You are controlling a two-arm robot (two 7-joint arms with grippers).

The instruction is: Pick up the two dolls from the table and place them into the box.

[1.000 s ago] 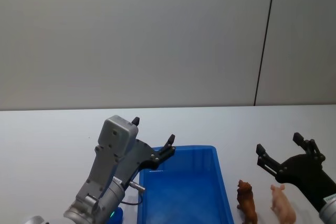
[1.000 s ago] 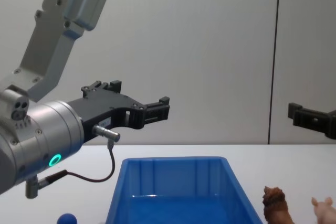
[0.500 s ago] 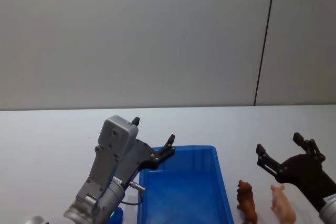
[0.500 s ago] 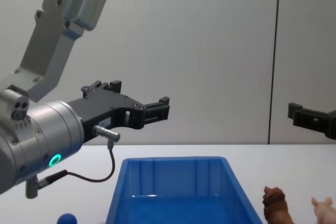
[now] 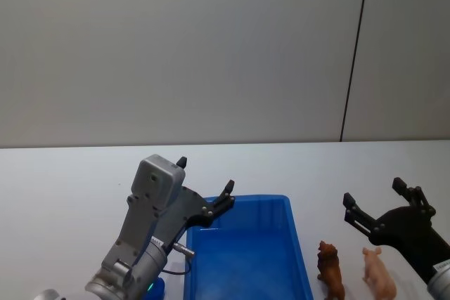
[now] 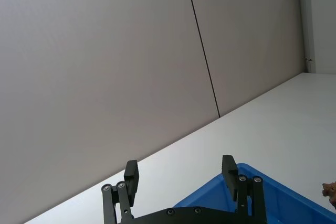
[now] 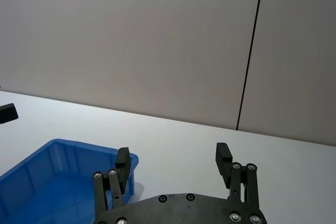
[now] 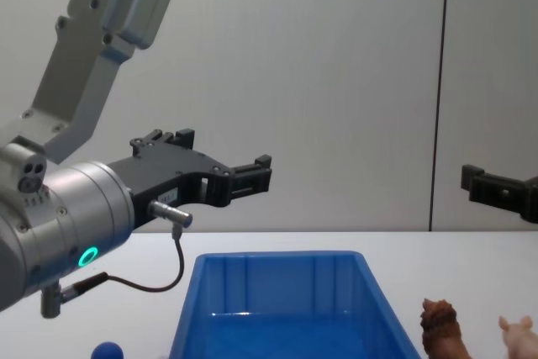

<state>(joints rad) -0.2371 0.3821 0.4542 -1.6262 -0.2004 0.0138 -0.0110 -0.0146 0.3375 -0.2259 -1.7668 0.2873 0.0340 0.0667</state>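
**Both hands spread and held off the bench; dolls standing beside the box**

The left hand [image 5: 204,175] is seen in the lower left of the head view, its two black fingers spread wide apart. It is raised over the far left corner of the box [image 5: 264,198]. In the chest view it is shown left of centre, well above the blue rim and apart from it. A thin cable [image 8: 172,266] is looped under the grey wrist, and a green ring light [image 8: 87,256] is lit on the arm in the lower left of that view.

The right hand [image 5: 373,191] is seen in the lower right of the head view, its fingers likewise spread. It is held above the bench [image 5: 70,187], just above and behind the two dolls in the frame and touching neither.

The box is placed at the bottom centre of the head view, open side up, with its ribbed inner walls in sight.

The brown doll [image 5: 330,268] is stood upright on the bench just right of the box's right wall. The pink doll [image 5: 378,272] is stood to the right of it, near but apart. Both dolls are outside the box.

A plain grey wall [image 5: 176,54] is seen behind the bench, crossed by a dark vertical seam [image 5: 355,54] in the upper right.
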